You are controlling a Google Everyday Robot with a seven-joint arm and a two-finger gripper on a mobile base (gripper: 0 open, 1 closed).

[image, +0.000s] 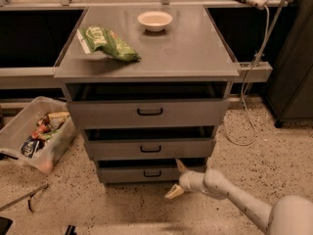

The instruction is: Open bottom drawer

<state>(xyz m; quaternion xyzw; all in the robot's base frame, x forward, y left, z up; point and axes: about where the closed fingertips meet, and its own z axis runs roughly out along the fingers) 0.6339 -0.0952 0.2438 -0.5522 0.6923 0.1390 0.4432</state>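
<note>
Speckled floor under grey cabinet. Gripper low, fingers spread, holding nothing. Bottom drawer just left of it, upper fingertip overlapping drawer's right front. Handle further left.

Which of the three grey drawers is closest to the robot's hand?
The bottom drawer, the narrowest, shortest-fronted grey metal one. The gripper sits just right of its black handle; the mid-sized drawer and widest top drawer lie higher.

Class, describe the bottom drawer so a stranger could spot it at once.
Find the grey metal cabinet with three stacked drawers. The bottom drawer sits lowest, with the open gripper beside its black handle. It is the narrowest and shortest-fronted.
</note>
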